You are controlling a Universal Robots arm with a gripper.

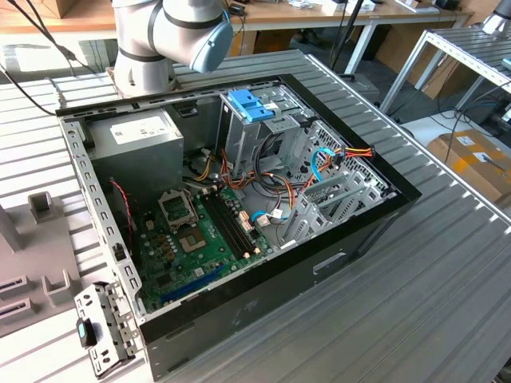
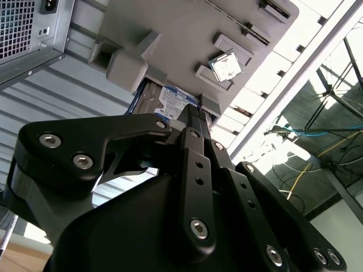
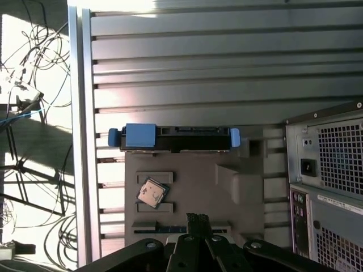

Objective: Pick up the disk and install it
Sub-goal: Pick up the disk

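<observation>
Blue-railed disk point(image 3: 181, 140): on edge in grey fixture point(image 3: 193, 184), ahead of gripper point(image 3: 198, 218), apart, untouched
Gripper: narrow, fingers together, holding nothing

Fat grey arm point(image 1: 160, 36), light-blue cap on joint, at 11 o'clock in exterior view. Black end effector point(image 3: 198, 219) in both wrist views point(image 2: 195, 116); fingers point(image 2: 190, 127) pressed together, holding nothing.

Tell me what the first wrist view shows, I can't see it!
The disk, with blue side rails, stands on edge in a grey holder on a ribbed metal table. The robot's black jaws are shut and apart from it.
</observation>
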